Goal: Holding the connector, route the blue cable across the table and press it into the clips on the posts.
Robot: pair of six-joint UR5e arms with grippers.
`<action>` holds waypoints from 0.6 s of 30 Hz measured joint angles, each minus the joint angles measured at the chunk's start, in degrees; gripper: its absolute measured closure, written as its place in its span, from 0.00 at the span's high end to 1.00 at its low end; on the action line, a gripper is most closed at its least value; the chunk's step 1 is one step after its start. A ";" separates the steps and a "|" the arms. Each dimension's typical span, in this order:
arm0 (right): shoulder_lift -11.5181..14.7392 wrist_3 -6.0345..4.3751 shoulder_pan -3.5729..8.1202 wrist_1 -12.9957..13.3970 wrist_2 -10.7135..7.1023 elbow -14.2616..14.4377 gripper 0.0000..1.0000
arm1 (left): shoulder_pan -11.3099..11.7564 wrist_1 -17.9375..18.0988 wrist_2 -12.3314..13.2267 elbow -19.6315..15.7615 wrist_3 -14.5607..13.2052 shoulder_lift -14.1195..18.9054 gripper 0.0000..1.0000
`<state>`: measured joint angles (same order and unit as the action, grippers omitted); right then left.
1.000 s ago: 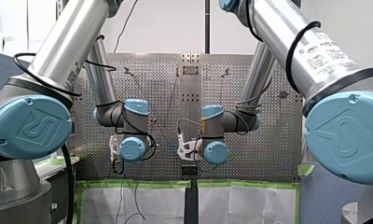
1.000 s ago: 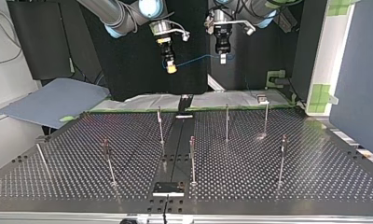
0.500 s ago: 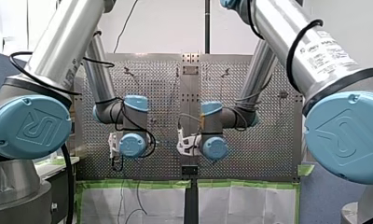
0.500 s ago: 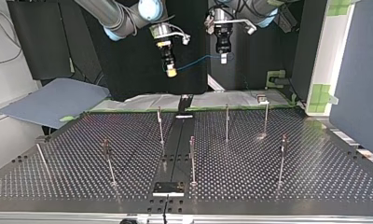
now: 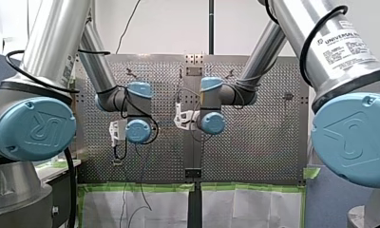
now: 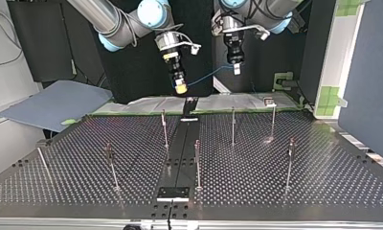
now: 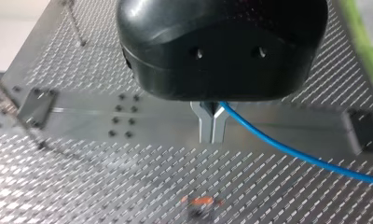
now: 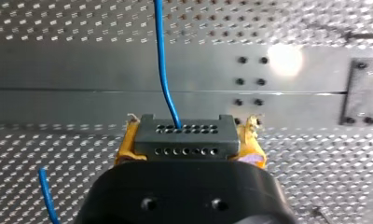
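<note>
Both arms have dropped lower in the top view since a second ago, and both have slid toward that view's right. My right end effector (image 6: 181,87) has made the bigger move: it now hangs much nearer the far edge of the bench (image 6: 323,191), just above the central strip. It's clenched on the connector (image 8: 186,135), the dark block squeezed between its yellow pads (image 8: 124,148), same grip as before. The blue cable (image 8: 159,51) leaves the middle of the connector's top row of holes and runs straight out ahead of it.

My left end effector (image 7: 211,125) has moved less. Its metal fingers are pinched together on the cable, which slips out between them and sweeps away to one side.

Between the two, the cable's run is steeper now in the top view, climbing from the yellow pads up to my left end effector. It hangs in the air, well apart from the posts (image 6: 233,125), which stand where they did. In the front view both wrists sit higher than a second ago.
</note>
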<state>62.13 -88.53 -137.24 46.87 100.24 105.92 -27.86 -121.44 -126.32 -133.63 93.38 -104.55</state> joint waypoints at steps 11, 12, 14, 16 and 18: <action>4.72 -0.24 -0.49 -5.72 -1.55 -2.11 0.00 | 4.64 -5.47 -2.37 2.05 -0.75 5.47 0.00; 4.61 -0.25 -0.58 -6.24 -1.62 -2.54 0.00 | 5.07 -5.91 -2.17 2.07 -0.64 5.90 0.00; 4.09 -0.27 -0.80 -7.34 -1.95 -3.55 0.00 | 6.02 -6.86 -1.85 2.12 -0.26 6.85 0.00; 3.55 -0.30 -1.03 -8.32 -2.42 -4.47 0.00 | 6.81 -7.65 -1.72 2.17 -0.01 7.64 0.00; 3.06 -0.32 -1.29 -9.48 -2.84 -5.61 0.00 | 7.72 -8.57 -1.64 2.33 0.21 8.55 0.00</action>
<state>65.19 -88.85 -138.53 37.39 97.40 100.31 -20.14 -130.01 -127.96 -131.30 93.58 -96.00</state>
